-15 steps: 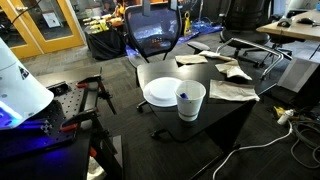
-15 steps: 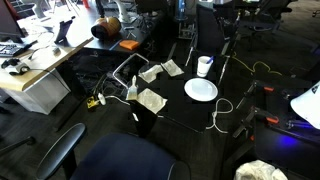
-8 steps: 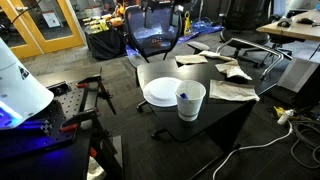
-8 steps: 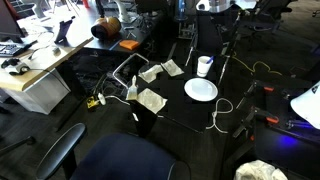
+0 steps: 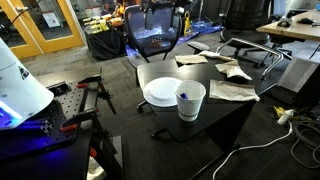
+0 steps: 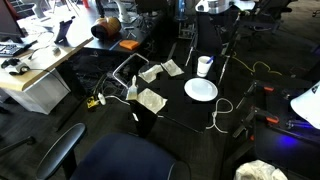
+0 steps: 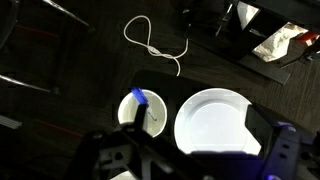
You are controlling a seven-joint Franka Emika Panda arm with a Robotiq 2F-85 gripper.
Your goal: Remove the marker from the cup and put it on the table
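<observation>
The white cup (image 5: 191, 101) stands on the black table (image 5: 226, 116), next to a flat white plate (image 5: 161, 92). The dark blue marker (image 5: 181, 97) leans inside the cup with its tip at the rim. In the wrist view I look down on the cup (image 7: 130, 108), the marker (image 7: 141, 99) and the plate (image 7: 212, 120). My gripper (image 7: 200, 126) is open and empty, high above them. The arm's white end (image 6: 207, 7) shows at the top of an exterior view, above the cup (image 6: 204, 66).
Crumpled paper sheets (image 5: 232, 90) lie on the table beyond the cup. An office chair (image 5: 152, 30) stands behind the table. A white cable (image 7: 155, 45) loops on the floor. A light wooden desk (image 6: 40, 65) and clutter stand to one side.
The arm's white end has come into view at the top of an exterior view since a second ago. The cup, marker and plate have not moved.
</observation>
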